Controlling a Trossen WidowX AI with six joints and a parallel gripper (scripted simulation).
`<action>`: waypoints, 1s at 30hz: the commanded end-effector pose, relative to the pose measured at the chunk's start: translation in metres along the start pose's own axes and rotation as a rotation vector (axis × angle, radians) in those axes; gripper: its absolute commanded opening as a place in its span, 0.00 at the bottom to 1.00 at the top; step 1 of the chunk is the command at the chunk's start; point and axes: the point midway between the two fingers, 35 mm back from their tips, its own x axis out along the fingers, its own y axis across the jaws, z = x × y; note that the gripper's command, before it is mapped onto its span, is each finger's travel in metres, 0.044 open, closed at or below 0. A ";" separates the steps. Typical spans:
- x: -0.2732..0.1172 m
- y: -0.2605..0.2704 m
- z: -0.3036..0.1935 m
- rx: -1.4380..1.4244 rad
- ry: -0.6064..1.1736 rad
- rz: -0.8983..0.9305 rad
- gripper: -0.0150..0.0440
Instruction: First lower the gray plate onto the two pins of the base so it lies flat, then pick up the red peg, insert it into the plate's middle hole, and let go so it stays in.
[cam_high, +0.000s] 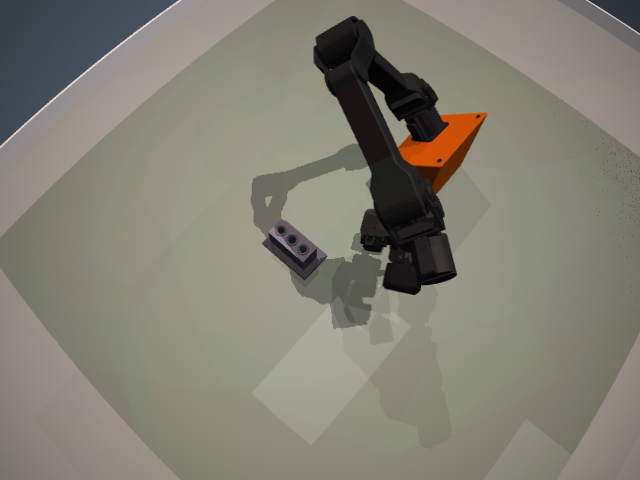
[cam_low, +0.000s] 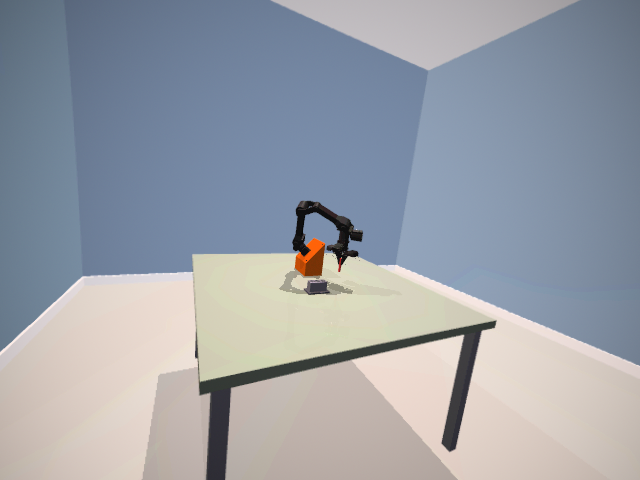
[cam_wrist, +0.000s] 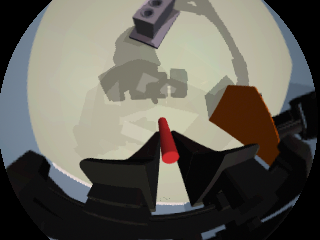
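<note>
Clamping red peg (cam_low: 339, 266) (cam_wrist: 169, 145) in gripper (cam_high: 386, 258) (cam_low: 340, 259) (cam_wrist: 164, 134), near center toward 6 o'clock. Seeing gray block (cam_high: 297, 244) (cam_low: 316, 286) (cam_wrist: 145, 27) at 12, two holes visible, cut off by view edge; orange mount (cam_high: 464, 129) (cam_low: 313, 266) (cam_wrist: 245, 117) at 3.

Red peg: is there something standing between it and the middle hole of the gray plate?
No, nothing visible. The claw holds the red peg above the table, off to one side, and the middle hole looks open.
</note>
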 end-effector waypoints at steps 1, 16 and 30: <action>-0.004 0.003 0.009 -0.001 0.006 0.013 0.25; -0.007 0.012 0.047 -0.006 0.019 0.024 0.25; -0.009 0.016 0.086 0.006 0.018 0.031 0.25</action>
